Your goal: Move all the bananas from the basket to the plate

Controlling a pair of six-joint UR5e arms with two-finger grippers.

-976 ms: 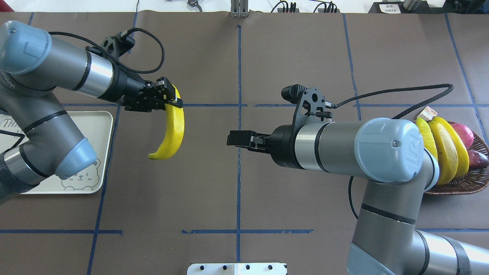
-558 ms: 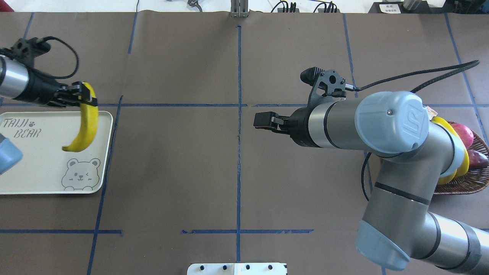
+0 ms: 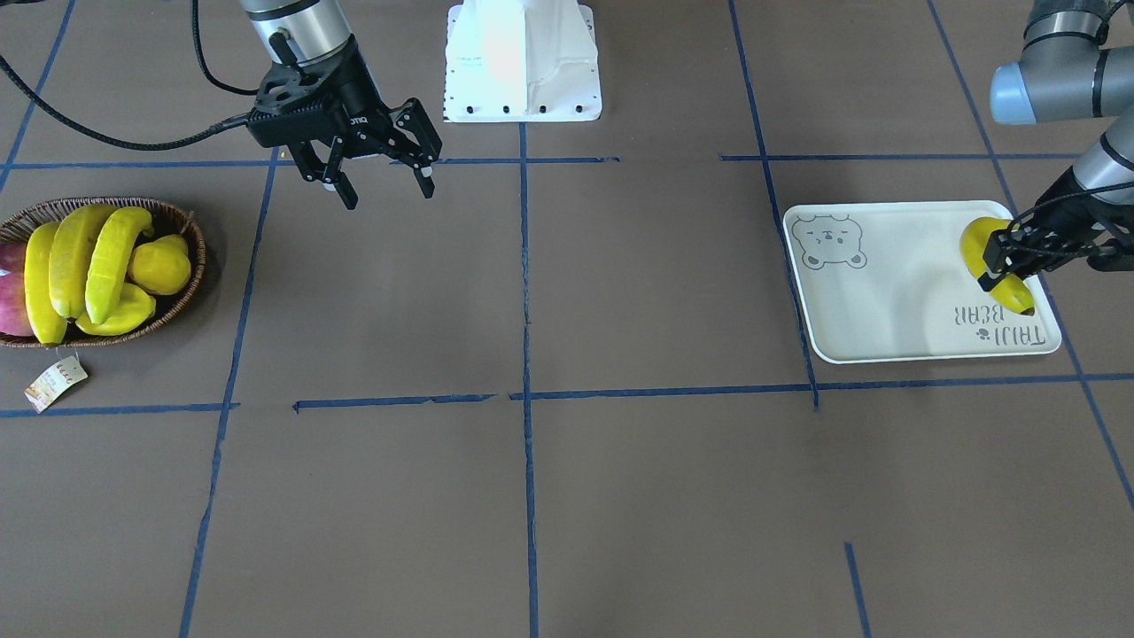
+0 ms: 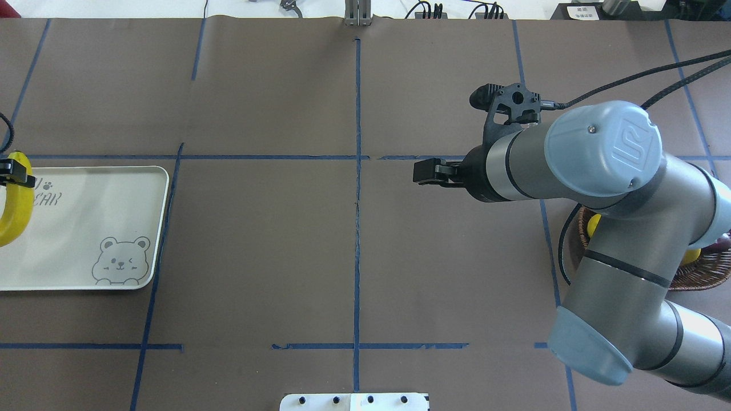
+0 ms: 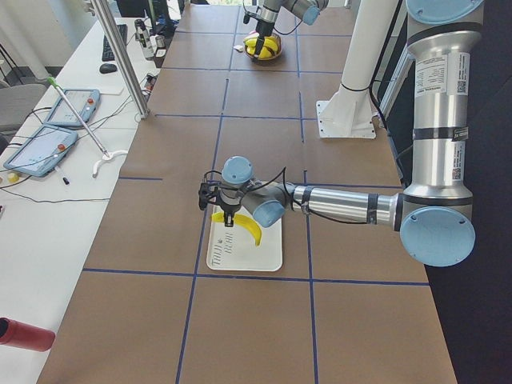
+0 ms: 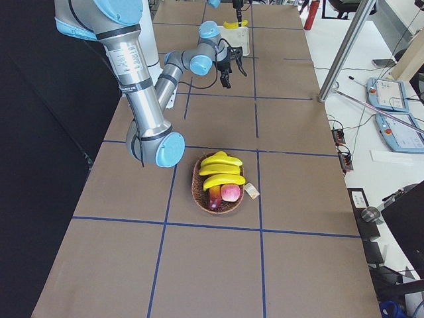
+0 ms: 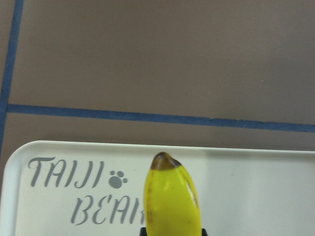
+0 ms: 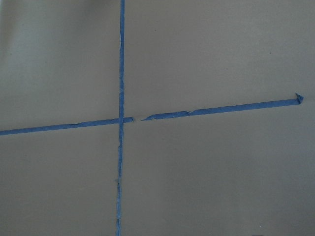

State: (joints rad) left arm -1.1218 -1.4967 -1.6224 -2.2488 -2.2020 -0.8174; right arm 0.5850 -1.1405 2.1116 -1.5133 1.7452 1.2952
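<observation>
My left gripper (image 3: 1005, 261) is shut on the upper end of one banana (image 3: 994, 257), which hangs low over the lettered end of the cream plate (image 3: 886, 283). In the overhead view that banana (image 4: 14, 211) is at the left edge, over the plate (image 4: 85, 228). The left wrist view shows its dark tip (image 7: 165, 160) above the plate (image 7: 256, 187). Three more bananas (image 3: 75, 257) lie in the wicker basket (image 3: 197, 257) at the far end of the table. My right gripper (image 3: 388, 195) hovers open and empty over bare table, well short of the basket (image 4: 702, 271).
A stubby yellow fruit (image 3: 161, 264) and a red apple (image 3: 11, 301) share the basket, whose paper tag (image 3: 55, 381) lies beside it. The white robot base (image 3: 523, 62) stands mid-table. My right arm's elbow (image 4: 605, 148) covers most of the basket from above.
My left arm swung the held banana from mid-table leftward to over the plate's far left end. My right arm drew back to the right, its gripper still open.
</observation>
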